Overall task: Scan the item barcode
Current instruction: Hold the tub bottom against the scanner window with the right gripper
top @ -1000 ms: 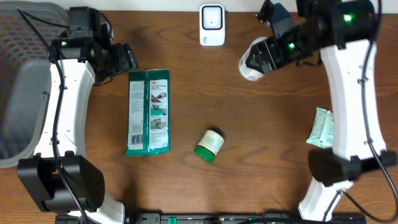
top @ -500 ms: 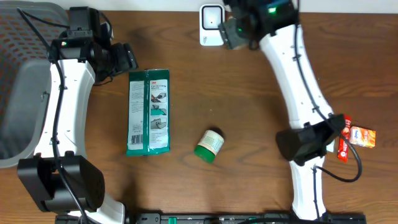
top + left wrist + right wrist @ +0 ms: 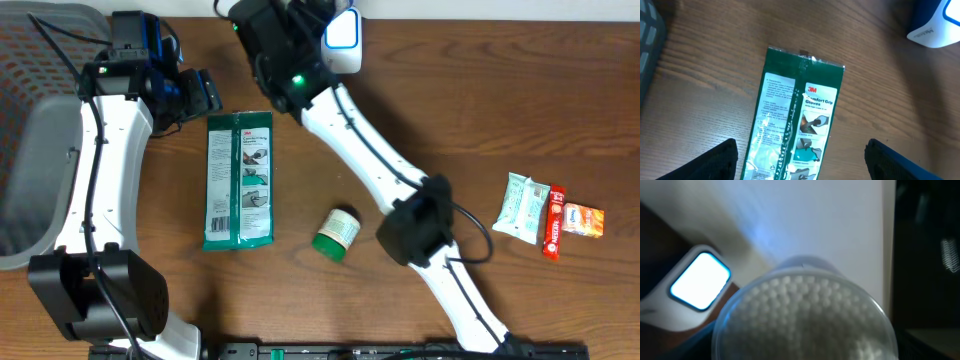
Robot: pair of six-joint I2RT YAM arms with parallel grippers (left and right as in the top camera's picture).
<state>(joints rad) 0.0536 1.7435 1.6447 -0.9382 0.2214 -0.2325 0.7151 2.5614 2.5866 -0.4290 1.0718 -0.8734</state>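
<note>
A clear round container of cotton swabs (image 3: 805,320) fills the right wrist view, and my right gripper (image 3: 805,347) is shut on it, its fingers hidden behind the tub. The white barcode scanner (image 3: 700,282) shows its lit window just left of the container. In the overhead view the scanner (image 3: 343,30) stands at the table's far edge, with my right gripper (image 3: 300,25) close on its left. My left gripper (image 3: 805,162) hangs open above a green glove packet (image 3: 800,115), both dark fingers apart and touching nothing.
The green glove packet (image 3: 239,180) lies flat left of centre. A green-lidded jar (image 3: 336,233) lies on its side mid-table. Small packets (image 3: 525,207) and an orange one (image 3: 583,220) sit at the right. A grey mesh basket (image 3: 30,150) stands off the left edge.
My right arm has swung from the far right across to the scanner at the top centre, carrying the container with it. The left arm has not moved.
</note>
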